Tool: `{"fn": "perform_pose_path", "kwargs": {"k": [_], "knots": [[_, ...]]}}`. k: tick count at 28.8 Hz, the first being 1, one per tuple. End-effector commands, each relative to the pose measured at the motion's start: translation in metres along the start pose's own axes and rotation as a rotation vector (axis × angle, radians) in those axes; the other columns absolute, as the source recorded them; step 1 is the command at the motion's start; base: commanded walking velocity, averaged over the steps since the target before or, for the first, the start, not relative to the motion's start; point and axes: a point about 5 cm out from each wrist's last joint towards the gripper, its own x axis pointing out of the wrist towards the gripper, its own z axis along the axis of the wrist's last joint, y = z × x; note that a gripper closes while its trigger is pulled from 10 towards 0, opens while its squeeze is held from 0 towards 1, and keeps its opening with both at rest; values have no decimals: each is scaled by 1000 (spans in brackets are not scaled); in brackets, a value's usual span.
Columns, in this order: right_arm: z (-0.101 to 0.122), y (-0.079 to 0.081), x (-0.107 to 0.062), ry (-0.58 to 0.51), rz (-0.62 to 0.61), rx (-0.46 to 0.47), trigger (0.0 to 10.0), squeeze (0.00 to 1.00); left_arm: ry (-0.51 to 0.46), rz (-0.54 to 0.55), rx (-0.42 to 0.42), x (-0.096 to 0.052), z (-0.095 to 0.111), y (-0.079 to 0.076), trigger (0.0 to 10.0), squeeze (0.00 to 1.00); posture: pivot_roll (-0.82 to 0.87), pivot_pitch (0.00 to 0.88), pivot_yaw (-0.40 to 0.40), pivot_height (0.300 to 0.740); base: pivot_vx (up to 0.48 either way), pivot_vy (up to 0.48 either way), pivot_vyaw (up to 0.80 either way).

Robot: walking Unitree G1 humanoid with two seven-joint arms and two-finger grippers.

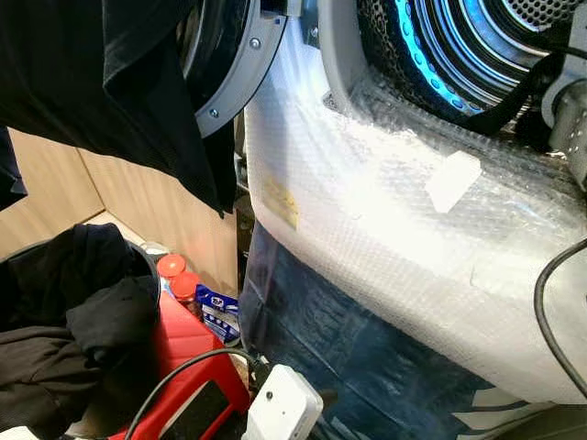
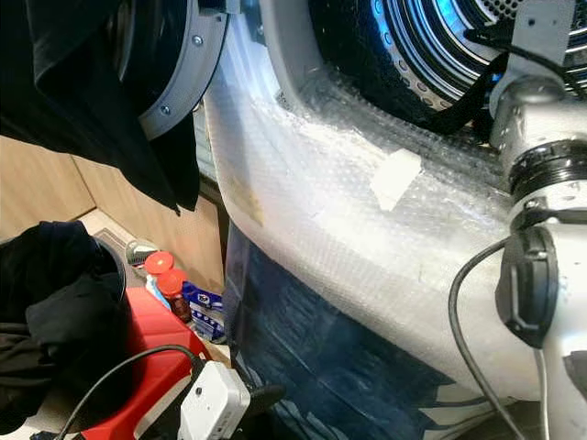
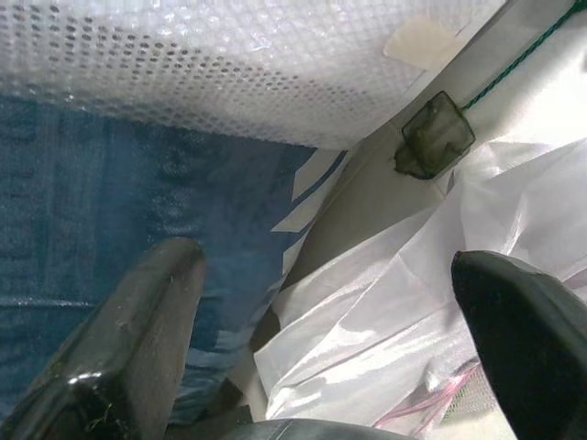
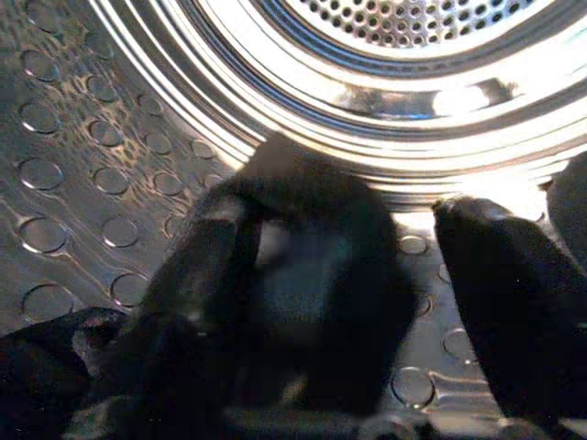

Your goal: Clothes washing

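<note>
- Lying inside the steel drum [image 4: 119, 174] of the washing machine [image 1: 385, 229], a dark garment [image 4: 303, 302] rests on the dimpled wall between the right gripper [image 4: 367, 302]'s two black fingers [image 4: 514, 302], which stand apart around it; whether they press on the cloth cannot be told.
- In the head views the right arm [image 2: 541, 156] reaches into the drum opening [image 1: 477, 46], which glows blue along its rim.
- More dark clothes [image 1: 64, 321] are heaped in a basket [image 1: 142, 252] low on the robot's left, and a black garment [image 1: 110, 82] hangs in front of the open round door [image 1: 229, 73].
- Bubble wrap [image 1: 367, 192] covers the machine's front below the opening, with a patch of tape [image 1: 452, 181] on it and a blue panel [image 1: 367, 357] beneath.
- The left gripper [image 3: 330, 348] sits low by that blue panel, its fingers spread wide and holding nothing, with crumpled clear plastic [image 3: 404, 302] beyond them.
- Beside the basket stand a red case [image 1: 197, 344] and two red-capped bottles [image 1: 179, 280].
</note>
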Motion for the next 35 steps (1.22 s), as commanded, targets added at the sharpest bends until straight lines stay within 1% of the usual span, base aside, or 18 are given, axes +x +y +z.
{"fn": "perform_pose_path", "kwargs": {"k": [1, 3, 5, 10, 12, 13, 14, 15, 16, 17, 18, 25, 27, 28, 29, 30, 32, 35], "knots": [[12, -12, -2, -20, -24, -1, 10000, 1000, -5, -35, -4, 0, 2, -6, 10000, 0, 45, 175, -140, 740, 0, 0, 0], [16, -15, -3, -33, -19, -6, 10000, 1000, -4, -38, -4, 1, 2, -5, 10000, 0, 36, 161, -135, 740, 0, 0, 0], [20, -17, -4, -45, -4, -39, 10000, 1000, -5, -39, 2, 1, 3, -3, 10000, 0, 35, 152, -133, 740, 0, 0, 0], [23, -19, -5, -60, 0, -47, 10000, 1000, -5, -41, 5, 2, 3, 0, 10000, 0, 33, 140, -129, 740, 0, 0, 0], [28, -17, -6, -103, 53, -25, 10000, 1000, -9, -32, 21, 3, 4, 5, 10000, 0, 39, 123, -125, 740, 0, 0, 0], [28, -17, -6, -103, 53, -25, 10000, 1000, -9, -32, 21, 3, 4, 5, 10000, 0, 39, 123, -125, 740, 0, 0, 0], [35, -10, -8, -152, 134, 1, 10000, 1000, -18, -4, 45, 4, 7, 10, 10000, 0, 40, 112, -123, 740, 0, 0, 0], [39, -5, -10, -178, 226, 101, 10000, 271, -23, 5, 60, 5, 9, 14, 10000, 0, 43, 96, -118, 740, 0, 0, 0], [45, -1, -13, -222, 329, 218, 10000, 0, -28, 13, 74, 6, 10, 17, 10000, 0, 45, 87, -114, 740, 0, 0, 0], [45, -1, -13, -222, 329, 218, 10000, 0, -28, 13, 74, 6, 10, 17, 10000, 0, 45, 87, -114, 740, 0, 0, 0], [51, 0, -15, -279, 402, 246, 10000, 0, -31, 17, 78, 6, 11, 20, 10000, 0, 46, 76, -110, 740, 0, 0, 0], [51, -4, -20, -352, 582, 287, 10000, 0, -43, 43, 118, 8, 16, 30, 10000, 0, 53, 50, -107, 740, 0, 0, 0], [42, -10, -18, -357, 601, 253, 10000, 0, -48, 55, 135, 9, 17, 34, 10000, 0, 57, 41, -103, 740, 0, 0, 0], [42, -10, -18, -357, 601, 253, 10000, 0, -48, 55, 135, 9, 17, 34, 10000, 0, 57, 41, -103, 740, 0, 0, 0], [37, -15, -19, -404, 633, 212, 10000, 0, -58, 79, 132, 9, 19, 38, 10000, 0, 56, 34, -98, 740, 0, 0, 0], [32, -18, -20, -426, 655, 196, 10000, 0, -63, 102, 129, 9, 20, 42, 10000, 0, 56, 33, -96, 740, 0, 0, 0], [27, -23, -19, -429, 669, 244, 10000, 0, -79, 126, 131, 9, 22, 46, 10000, 0, 55, 30, -94, 740, 0, 0, 0], [16, -29, -23, -467, 748, 316, 10000, 0, -106, 198, 137, 7, 28, 59, 10000, 0, 53, 17, -86, 740, 0, 0, 0]]}}
